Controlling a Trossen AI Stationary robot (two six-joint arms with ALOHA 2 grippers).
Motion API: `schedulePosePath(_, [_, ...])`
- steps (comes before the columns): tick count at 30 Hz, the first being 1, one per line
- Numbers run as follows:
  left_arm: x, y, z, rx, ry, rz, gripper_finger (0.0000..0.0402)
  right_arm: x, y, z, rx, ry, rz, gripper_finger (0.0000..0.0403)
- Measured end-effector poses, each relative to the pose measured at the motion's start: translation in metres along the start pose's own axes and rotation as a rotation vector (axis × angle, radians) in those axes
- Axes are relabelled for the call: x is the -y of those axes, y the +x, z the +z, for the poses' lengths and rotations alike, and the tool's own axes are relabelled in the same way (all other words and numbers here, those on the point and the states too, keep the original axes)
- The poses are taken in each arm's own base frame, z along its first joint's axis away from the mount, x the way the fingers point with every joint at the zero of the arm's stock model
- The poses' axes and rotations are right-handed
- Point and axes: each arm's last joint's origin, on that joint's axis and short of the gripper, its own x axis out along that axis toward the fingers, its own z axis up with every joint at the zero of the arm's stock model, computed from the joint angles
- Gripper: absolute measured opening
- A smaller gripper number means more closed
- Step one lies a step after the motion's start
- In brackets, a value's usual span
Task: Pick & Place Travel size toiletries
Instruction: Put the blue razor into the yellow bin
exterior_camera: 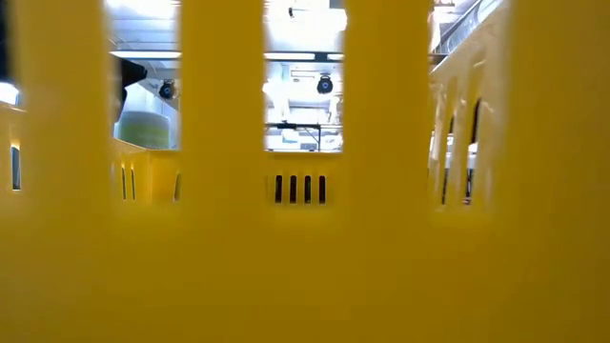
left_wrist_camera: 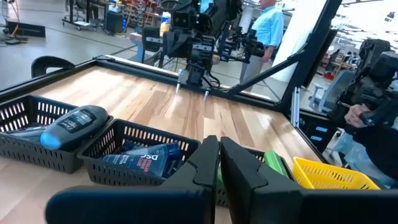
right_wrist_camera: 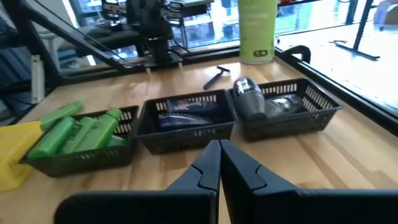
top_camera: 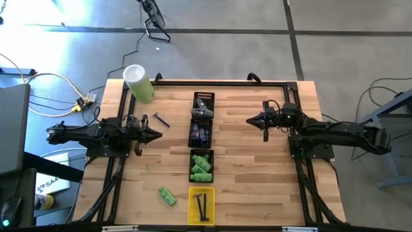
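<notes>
**Op:** High view first – where are the arms?

**Obs:** Left gripper (top_camera: 156,135) sits over the left part of the table (top_camera: 257,167), pointing toward the centre. Right gripper (top_camera: 250,120) mirrors it on the right side. Both well clear of the tray column between them, neither touching anything.

**Op:** Fingers?

**Obs:** Left wrist view: left gripper's fingers (left_wrist_camera: 202,163) pressed together, nothing between them. Right wrist view: same for the right gripper's fingers (right_wrist_camera: 210,163) – closed, empty.

**Op:** Toiletries?

**Obs:** Most are in the trays down the middle. Far black tray (top_camera: 204,98) holds a grey-blue bottle (right_wrist_camera: 249,99) & other greyish items. Middle black tray (top_camera: 200,133) has dark blue tubes (left_wrist_camera: 146,160). Near black tray (top_camera: 201,166) is packed w/ green bottles (right_wrist_camera: 81,134). Yellow tray (top_camera: 201,205) at the near edge has thin dark sticks (top_camera: 202,206).

**Op:** Anything loose?

**Obs:** Two. One green bottle (top_camera: 167,196) lies on the wood just left of the yellow tray, apart from it. A dark razor (top_camera: 160,120) lies on the wood near the left gripper, betw. it and the far tray.

**Op:** Other stuff?

**Obs:** Big pale-green cylinder (top_camera: 138,82) w/ white top at the far left corner. Low view is blocked by the yellow tray wall (exterior_camera: 305,248). A person in a blue shirt (left_wrist_camera: 268,28) stands beyond the table.
</notes>
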Motion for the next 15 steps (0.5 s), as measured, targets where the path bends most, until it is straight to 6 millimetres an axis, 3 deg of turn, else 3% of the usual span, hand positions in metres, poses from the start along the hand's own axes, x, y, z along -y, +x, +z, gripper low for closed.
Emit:
schedulePosePath(5, [0.0003, -0.0001, 0.0012, 0.011, -0.012, -0.001, 0.0015, 0.0030, -0.0014, 0.0002, 0.001, 0.013, 0.015, 0.0002])
schedulePosePath(12, [-0.0007, 0.0000, 0.0017, 0.023, -0.207, 0.035, 0.0015, 0.0035, -0.0016, 0.0010, 0.009, 0.009, 0.013, 0.0002])
schedulePosePath(15, [-0.0019, 0.0021, 0.0001, 0.009, -0.206, 0.068, 0.0015, 0.0035, -0.0016, 0.0015, 0.014, 0.007, 0.013, 0.0002])
